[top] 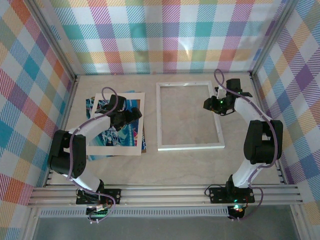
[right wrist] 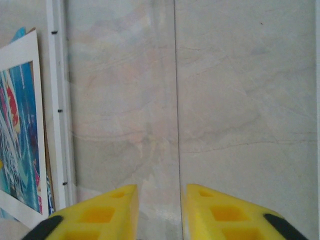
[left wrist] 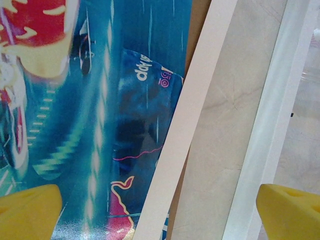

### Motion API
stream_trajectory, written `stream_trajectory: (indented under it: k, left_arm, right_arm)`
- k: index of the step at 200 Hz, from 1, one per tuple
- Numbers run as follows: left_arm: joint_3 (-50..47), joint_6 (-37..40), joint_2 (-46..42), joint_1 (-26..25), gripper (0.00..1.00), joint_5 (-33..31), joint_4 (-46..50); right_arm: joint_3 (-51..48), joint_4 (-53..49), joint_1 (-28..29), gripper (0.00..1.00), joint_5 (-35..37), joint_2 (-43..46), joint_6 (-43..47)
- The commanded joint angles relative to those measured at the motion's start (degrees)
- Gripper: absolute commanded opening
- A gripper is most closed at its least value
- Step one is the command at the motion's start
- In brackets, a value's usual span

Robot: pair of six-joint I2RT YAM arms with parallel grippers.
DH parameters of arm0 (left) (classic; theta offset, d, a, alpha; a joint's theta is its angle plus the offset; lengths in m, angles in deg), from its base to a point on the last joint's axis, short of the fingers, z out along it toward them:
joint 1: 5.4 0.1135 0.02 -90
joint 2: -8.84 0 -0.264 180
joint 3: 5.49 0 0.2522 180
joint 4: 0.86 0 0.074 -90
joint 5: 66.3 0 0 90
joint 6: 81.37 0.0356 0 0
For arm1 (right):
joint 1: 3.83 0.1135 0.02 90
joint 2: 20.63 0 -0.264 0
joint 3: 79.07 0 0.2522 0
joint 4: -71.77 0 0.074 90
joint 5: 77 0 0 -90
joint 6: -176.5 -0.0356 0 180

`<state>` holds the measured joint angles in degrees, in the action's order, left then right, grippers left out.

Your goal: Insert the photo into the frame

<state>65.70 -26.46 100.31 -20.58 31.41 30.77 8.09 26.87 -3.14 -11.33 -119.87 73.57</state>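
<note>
Top external view has the frame (top: 190, 146) lying flat on the table (top: 175, 167) between my two arms, its clear pane showing the table through it. The photo (top: 107, 137) lies just to the left of it, under a cream mat (top: 115, 150) whose window shows the blue and teal print. My left tool (top: 131, 116) hangs over the right side of that stack. On its wrist camera its fingertips (left wrist: 30, 212) stand spread wide at the bottom corners and grasp nothing. Below them run the photo (left wrist: 100, 125), the mat's pale border (left wrist: 195, 115), a sliver of brown board (left wrist: 199, 25) and the frame's white rim (left wrist: 280, 110). My right tool (top: 209, 104) sits over the frame's right part. On its wrist camera its yellow fingers (right wrist: 110, 212) are parted by a narrow gap. I see nothing in the gap, though a thin dark line running up from it may be the pane's edge.
</note>
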Motion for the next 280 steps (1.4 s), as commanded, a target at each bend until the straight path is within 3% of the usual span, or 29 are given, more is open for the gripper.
stream_trajectory:
  k: [1, 45, 75, 135, 173, 218, 280]
  left_arm:
    - [1.7, 0.2, 0.1, 0.2, 1.00, 0.6, 0.0]
    - [1.6, 0.1, 0.1, 0.2, 1.00, 0.5, -0.2]
    - [1.3, 0.1, 0.0, 0.2, 1.00, 0.4, -0.2]
    - [0.7, 0.3, -1.0, 0.2, 1.00, -0.2, 0.1]
    - [0.6, 0.4, -0.8, 0.2, 1.00, -0.1, 0.1]
    - [0.6, 1.6, 0.1, -1.8, 0.99, 4.1, -4.2]
    - [3.1, 1.0, 6.1, -7.0, 0.99, 5.3, -6.9]
  right_arm:
    - [0.3, -1.6, -0.3, 0.42, 1.7, 0.0, -0.7]
    - [0.9, -4.7, 0.1, 0.69, 13.2, 1.3, -0.4]
    - [1.8, -6.7, 0.2, 0.81, 20.9, 1.1, 1.0]
    - [3.0, -7.8, 0.1, 0.83, 29.6, 0.6, 3.2]
    - [1.6, -7.4, 0.1, 0.81, 30.4, -0.5, 3.3]
    - [-0.3, -2.0, -0.5, 0.79, 19.6, -4.1, 5.5]
    - [-1.4, 0.5, -1.3, 0.80, 12.7, -8.5, 5.1]
